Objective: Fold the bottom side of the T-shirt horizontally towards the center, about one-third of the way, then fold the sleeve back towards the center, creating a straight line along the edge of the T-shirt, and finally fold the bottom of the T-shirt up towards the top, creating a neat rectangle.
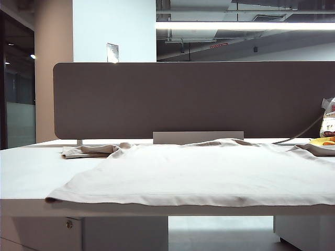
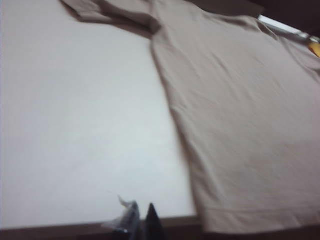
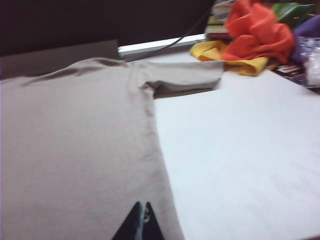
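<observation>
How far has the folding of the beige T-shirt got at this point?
Nothing looks folded: the plain beige cloth T-shirt lies flat on the white table, both sleeves spread, hem band along the near edge. Nothing is in hand: the left gripper hangs shut over bare table beside the shirt, the right gripper shut above the shirt's side edge. All three folds remain.

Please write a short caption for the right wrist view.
Shut right gripper above flat beige T-shirt, colourful cloths behind.
</observation>
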Controlling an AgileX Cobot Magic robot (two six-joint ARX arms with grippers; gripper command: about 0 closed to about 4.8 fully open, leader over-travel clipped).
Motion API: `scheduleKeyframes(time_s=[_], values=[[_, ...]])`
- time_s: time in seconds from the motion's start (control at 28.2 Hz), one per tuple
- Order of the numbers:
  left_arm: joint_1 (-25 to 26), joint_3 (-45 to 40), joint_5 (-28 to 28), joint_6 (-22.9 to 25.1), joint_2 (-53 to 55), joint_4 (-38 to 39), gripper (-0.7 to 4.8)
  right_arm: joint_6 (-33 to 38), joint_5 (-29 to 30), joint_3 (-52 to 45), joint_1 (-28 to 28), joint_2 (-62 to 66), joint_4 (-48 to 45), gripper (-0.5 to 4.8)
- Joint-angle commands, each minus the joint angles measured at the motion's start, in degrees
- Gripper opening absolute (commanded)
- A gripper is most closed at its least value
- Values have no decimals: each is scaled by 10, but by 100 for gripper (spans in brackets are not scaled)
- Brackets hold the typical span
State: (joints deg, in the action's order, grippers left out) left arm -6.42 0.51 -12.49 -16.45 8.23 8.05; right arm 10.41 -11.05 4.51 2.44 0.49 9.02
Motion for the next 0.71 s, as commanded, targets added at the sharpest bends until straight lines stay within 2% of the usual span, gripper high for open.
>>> scheduleKeyframes(time_s=[0.04, 0.21, 0.43, 0.71], values=[[-29, 3, 20, -14, 17, -20, 16, 18, -11, 15, 0, 20, 2, -6], [-54, 9, 23, -23, 54, -31, 17, 22, -13, 42, 0, 74, 7, -6], [-57, 30, 9, -26, 106, -39, 17, 37, -13, 92, 0, 168, 6, -6], [-57, 79, -23, -24, 204, -43, 17, 102, 3, 132, 0, 264, 6, -6]])
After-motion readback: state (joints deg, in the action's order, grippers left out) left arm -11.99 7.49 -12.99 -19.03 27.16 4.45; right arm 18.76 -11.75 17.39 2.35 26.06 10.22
